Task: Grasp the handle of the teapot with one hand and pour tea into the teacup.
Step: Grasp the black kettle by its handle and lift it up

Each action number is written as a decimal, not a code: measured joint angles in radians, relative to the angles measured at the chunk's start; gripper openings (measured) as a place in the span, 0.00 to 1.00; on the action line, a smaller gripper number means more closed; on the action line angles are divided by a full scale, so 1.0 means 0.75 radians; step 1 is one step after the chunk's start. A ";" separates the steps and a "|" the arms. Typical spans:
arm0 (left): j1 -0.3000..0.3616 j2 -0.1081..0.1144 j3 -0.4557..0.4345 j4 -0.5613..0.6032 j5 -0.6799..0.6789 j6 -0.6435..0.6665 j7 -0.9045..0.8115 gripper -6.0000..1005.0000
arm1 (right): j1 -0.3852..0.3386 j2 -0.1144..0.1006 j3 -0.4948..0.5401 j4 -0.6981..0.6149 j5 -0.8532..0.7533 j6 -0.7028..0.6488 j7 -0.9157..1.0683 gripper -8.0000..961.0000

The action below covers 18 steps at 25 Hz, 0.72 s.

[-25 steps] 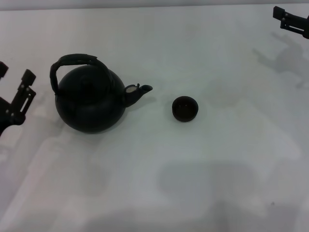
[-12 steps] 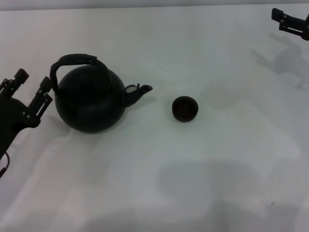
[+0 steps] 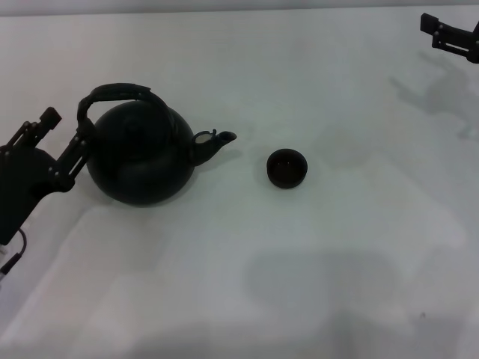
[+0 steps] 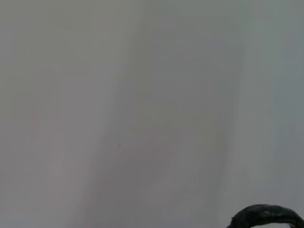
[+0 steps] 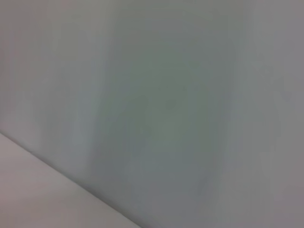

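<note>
— Where is your left claw, and how does it stand?

— My left claw [image 3: 66, 132] is low on the left side of the white worktop [image 3: 314, 254], just beside the teapot [image 3: 142, 153]. Its two fingers are apart. One fingertip [image 3: 51, 116] is free in the air; the other one is very close to the left foot of the handle [image 3: 112, 93], where the handle meets the round body. I cannot tell if this finger touches the handle or only stands in front of it. Nothing is between the fingers.

— And the teapot itself?

— It stands upright on the worktop, matte black. The arched handle rises over its top. The short spout [image 3: 215, 140] points to my right, toward the teacup [image 3: 287, 167]. The teacup is small, black, and open side up; it stands apart from the spout, with bare worktop between them.

— What does your left wrist camera give?

— Mostly pale worktop, and at the edge only a dark curved piece, which I take for the handle [image 4: 266, 216].

— Your right claw?

— My right claw [image 3: 451, 37] is far away, at the far right corner of the head view, well apart from the teacup. It is apart. The right wrist camera shows only a plain grey surface and, at lower left, its edge with a paler surface beyond.
</note>
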State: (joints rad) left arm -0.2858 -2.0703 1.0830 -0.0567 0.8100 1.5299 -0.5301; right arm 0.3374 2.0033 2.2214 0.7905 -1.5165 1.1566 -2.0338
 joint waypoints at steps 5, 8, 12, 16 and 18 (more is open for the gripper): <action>-0.020 0.002 0.000 0.030 0.004 -0.069 -0.058 0.57 | 0.000 0.000 -0.001 -0.009 0.001 -0.001 -0.002 0.89; -0.023 0.001 0.001 0.062 0.021 -0.106 -0.089 0.57 | 0.000 0.000 -0.001 -0.011 0.002 -0.003 -0.002 0.88; -0.029 -0.002 0.002 0.100 0.050 -0.153 -0.120 0.56 | 0.000 0.000 0.001 -0.013 0.003 -0.004 -0.010 0.88; -0.033 -0.005 0.002 0.102 0.051 -0.162 -0.121 0.56 | 0.000 0.000 0.003 -0.018 0.005 -0.011 -0.018 0.88; -0.034 -0.006 0.002 0.103 0.051 -0.162 -0.116 0.56 | 0.000 0.000 0.002 -0.019 0.005 -0.022 -0.019 0.88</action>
State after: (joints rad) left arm -0.3110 -2.0748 1.0845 0.0208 0.8485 1.4082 -0.6169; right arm 0.3374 2.0033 2.2233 0.7766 -1.5130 1.1404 -2.0480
